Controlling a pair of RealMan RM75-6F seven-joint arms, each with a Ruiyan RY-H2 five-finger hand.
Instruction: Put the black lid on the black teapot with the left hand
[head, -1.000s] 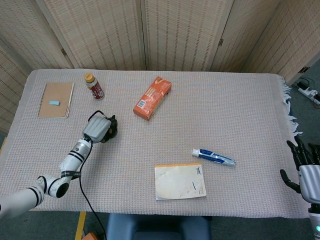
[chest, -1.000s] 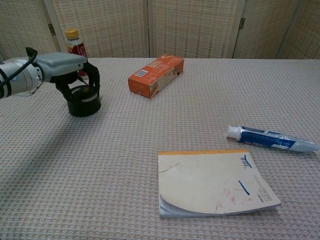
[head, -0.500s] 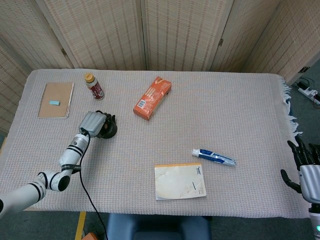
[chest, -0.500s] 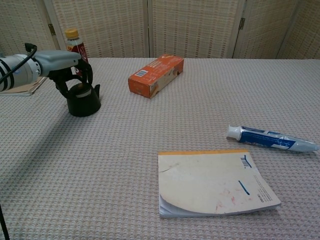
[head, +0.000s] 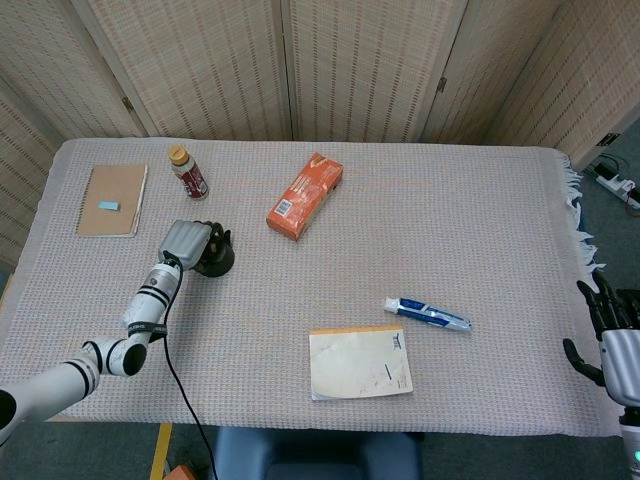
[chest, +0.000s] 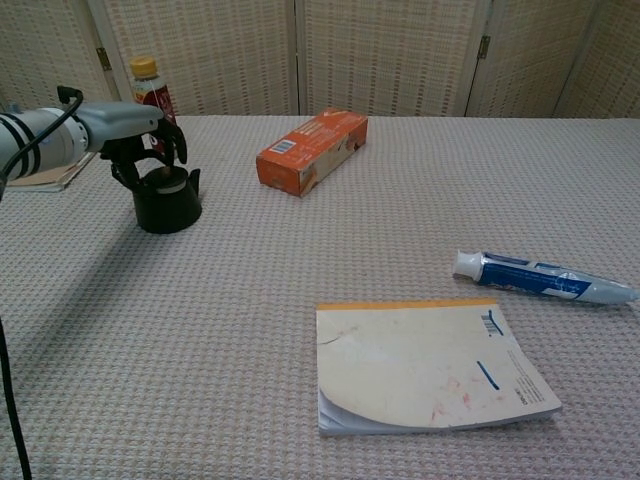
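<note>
The black teapot stands at the left of the table, also seen as the teapot in the head view. The black lid sits on top of it. My left hand hovers just above and to the left of the teapot, fingers hanging loosely apart over the lid and holding nothing; in the head view the left hand partly covers the teapot. My right hand hangs off the table's right edge, fingers spread and empty.
A small bottle stands behind the teapot, and a brown notebook lies at far left. An orange box lies mid-back, a toothpaste tube at right, and a white booklet near the front.
My left hand has drawn back to the left and slightly up from around the teapot. The lid now shows on the teapot. The right hand stays still.
</note>
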